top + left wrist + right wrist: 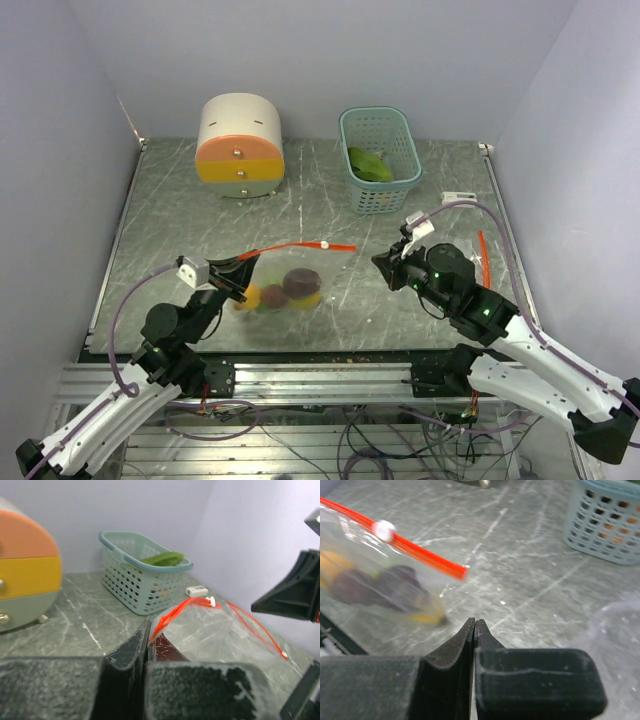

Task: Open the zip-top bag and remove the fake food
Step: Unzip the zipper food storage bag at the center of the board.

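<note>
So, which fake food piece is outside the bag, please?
The flat green leafy piece in the teal plastic basket; the rest lie inside the clear zip-top bag.

Right wrist view: food blurs inside the bag, basket cut by the edge. Left wrist view: box cut off, my fingers hide the bag's corner.

Site was found to be a robotics laboratory test cell, not a domestic room. Plain pale panels enclosed a marbled grey table at top, left and right of frame. Across the bottom ran a bare aluminium rail and loose cables, with the left arm and right arm bolted on
</note>
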Motion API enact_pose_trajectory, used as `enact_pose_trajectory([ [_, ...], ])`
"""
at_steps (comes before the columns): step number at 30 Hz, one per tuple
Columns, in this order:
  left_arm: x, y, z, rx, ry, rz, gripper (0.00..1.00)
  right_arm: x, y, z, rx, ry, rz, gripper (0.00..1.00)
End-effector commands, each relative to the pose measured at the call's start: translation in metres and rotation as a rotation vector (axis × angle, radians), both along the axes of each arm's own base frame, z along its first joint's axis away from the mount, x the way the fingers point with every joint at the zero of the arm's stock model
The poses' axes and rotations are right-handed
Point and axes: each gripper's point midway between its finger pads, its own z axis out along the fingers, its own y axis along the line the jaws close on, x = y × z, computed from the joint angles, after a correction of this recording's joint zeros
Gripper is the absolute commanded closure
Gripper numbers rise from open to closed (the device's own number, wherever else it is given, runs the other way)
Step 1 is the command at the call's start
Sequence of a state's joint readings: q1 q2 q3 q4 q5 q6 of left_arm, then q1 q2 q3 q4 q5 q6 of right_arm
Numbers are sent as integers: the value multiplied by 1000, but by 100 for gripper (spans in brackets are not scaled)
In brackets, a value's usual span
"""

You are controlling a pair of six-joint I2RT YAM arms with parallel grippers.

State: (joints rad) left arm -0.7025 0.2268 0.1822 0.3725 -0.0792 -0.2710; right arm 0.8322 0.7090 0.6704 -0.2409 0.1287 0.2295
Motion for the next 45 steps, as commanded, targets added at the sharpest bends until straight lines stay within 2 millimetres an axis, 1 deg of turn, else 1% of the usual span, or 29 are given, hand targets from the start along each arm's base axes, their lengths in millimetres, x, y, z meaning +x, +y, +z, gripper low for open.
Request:
enact_pose_trajectory([
  [1, 12, 33, 0, -70, 35, 174, 93, 17, -36, -26, -112, 39, -216, 100],
  [3, 11, 32, 0, -70, 31, 165, 93, 20, -34, -31, -128, 54, -222, 100],
  [4, 11, 28, 0, -61, 32, 149, 93, 21, -32, -32, -128, 61, -218, 100],
  [8, 15, 14, -6, -27, 45, 104, 93, 22, -16, -27, -83, 77, -178, 100],
  [9, 16, 11, -8, -25, 49, 96, 93, 21, -9, -22, -50, 81, -158, 94],
  [10, 17, 9, -10, -22, 53, 91, 93, 20, -1, -18, -15, 84, -129, 83],
  [11, 18, 7, -12, -21, 57, 88, 93, 17, 9, -14, 22, 91, -89, 69],
  [12, 20, 7, -15, -20, 66, 91, 93, 15, 19, -11, 68, 99, -53, 57],
  [13, 21, 6, -16, -21, 74, 92, 93, 9, 32, -10, 112, 115, 9, 50],
  [14, 22, 6, -18, -20, 82, 95, 93, 5, 44, -8, 160, 127, 58, 45],
  [15, 23, 5, -20, -17, 87, 95, 93, 2, 55, -8, 199, 142, 98, 43],
  [17, 23, 4, -20, -17, 89, 89, 93, 1, 72, -14, 240, 190, 146, 42],
  [21, 19, 1, -19, -21, 89, 65, 93, 4, 95, -31, 283, 298, 166, 51],
  [24, 16, 1, -20, -21, 86, 54, 93, 6, 104, -33, 336, 341, 163, 57],
  [27, 14, 3, -19, -19, 80, 53, 93, 12, 102, -26, 341, 291, 154, 55],
  [30, 11, 3, -15, -11, 67, 44, 93, 12, 96, -11, 290, 142, 206, 51],
  [32, 10, 3, -14, -9, 63, 44, 93, 9, 93, 0, 245, 51, 251, 51],
  [35, 10, 2, -16, -5, 62, 36, 93, 10, 88, 10, 187, -45, 287, 51],
  [42, 6, -6, -14, 4, 45, -9, 93, 19, 96, 23, 140, -166, 487, 48],
  [45, 4, -7, -13, 11, 37, -18, 93, 26, 93, 26, 95, -186, 541, 47],
])
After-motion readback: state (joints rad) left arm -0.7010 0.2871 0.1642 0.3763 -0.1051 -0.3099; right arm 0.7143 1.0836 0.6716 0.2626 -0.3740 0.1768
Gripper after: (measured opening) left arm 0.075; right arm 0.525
